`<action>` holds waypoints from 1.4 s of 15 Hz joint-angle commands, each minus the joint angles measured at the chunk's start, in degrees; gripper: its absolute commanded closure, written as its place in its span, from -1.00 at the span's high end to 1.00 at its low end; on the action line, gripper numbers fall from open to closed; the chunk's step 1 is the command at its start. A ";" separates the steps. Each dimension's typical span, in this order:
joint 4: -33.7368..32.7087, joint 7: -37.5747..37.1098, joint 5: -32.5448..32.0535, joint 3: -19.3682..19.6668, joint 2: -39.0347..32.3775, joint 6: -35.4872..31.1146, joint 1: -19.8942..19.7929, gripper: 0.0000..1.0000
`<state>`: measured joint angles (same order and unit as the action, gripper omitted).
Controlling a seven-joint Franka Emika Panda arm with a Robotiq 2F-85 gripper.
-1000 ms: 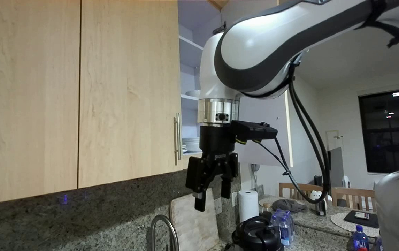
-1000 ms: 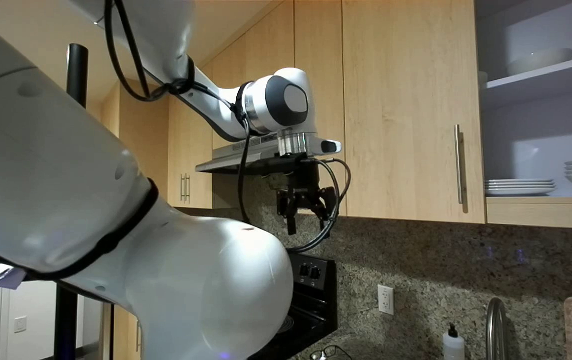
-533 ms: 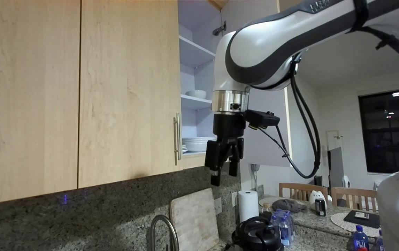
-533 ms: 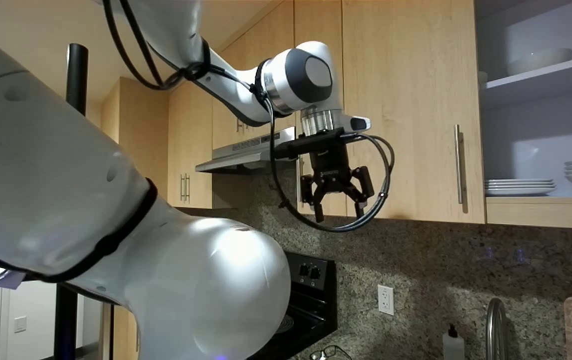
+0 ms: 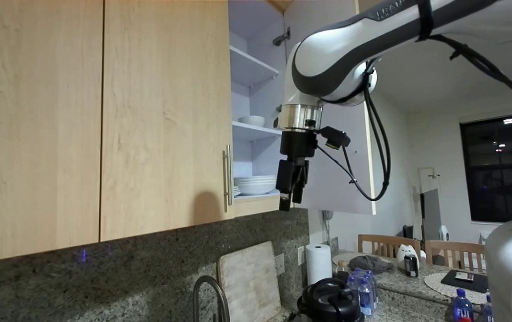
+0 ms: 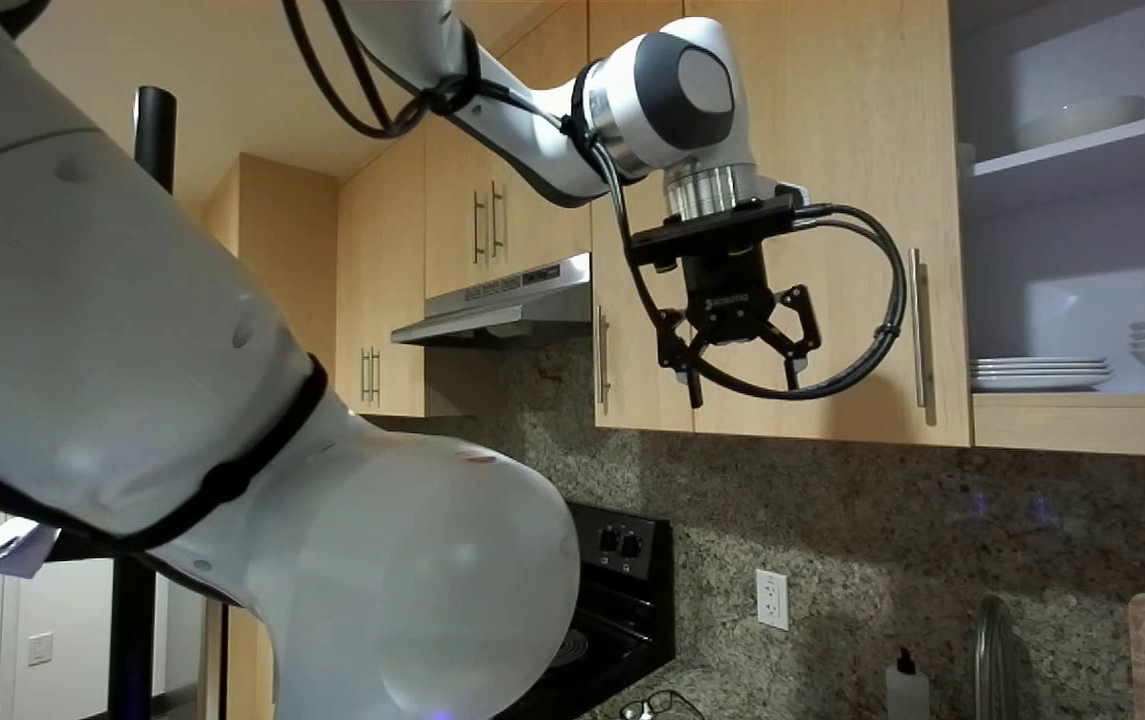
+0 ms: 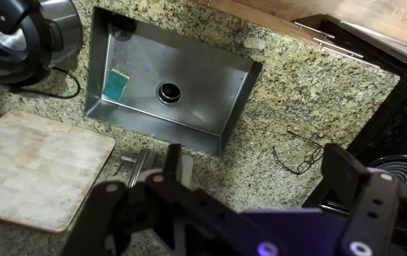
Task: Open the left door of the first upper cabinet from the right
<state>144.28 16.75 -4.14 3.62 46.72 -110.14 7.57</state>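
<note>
Has lifted the gripper (image 6: 744,389), with jaws spread apart, nearer the bar handle (image 6: 920,330) in an exterior view than a moment ago. Leaves the left door (image 6: 832,180) closed behind that handle, with a larger shadow (image 6: 872,408) just beside.

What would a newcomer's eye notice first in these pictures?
Probably the big white robot arm, filling the left of an exterior view, with its open gripper hanging in front of the closed left door. Next comes the open half of the first upper cabinet, with plates inside, at that view's right edge. In the wrist view, a green sponge lies in the steel sink.
</note>
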 commanded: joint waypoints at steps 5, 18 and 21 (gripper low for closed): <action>-11.67 8.97 -0.40 2.74 -9.13 -2.16 0.56 1.00; -21.75 20.87 15.62 9.87 -21.72 -14.03 3.17 1.00; -21.24 19.29 14.56 8.21 -21.59 -14.17 1.21 1.00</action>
<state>123.27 35.42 9.53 13.20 25.36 -124.61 10.48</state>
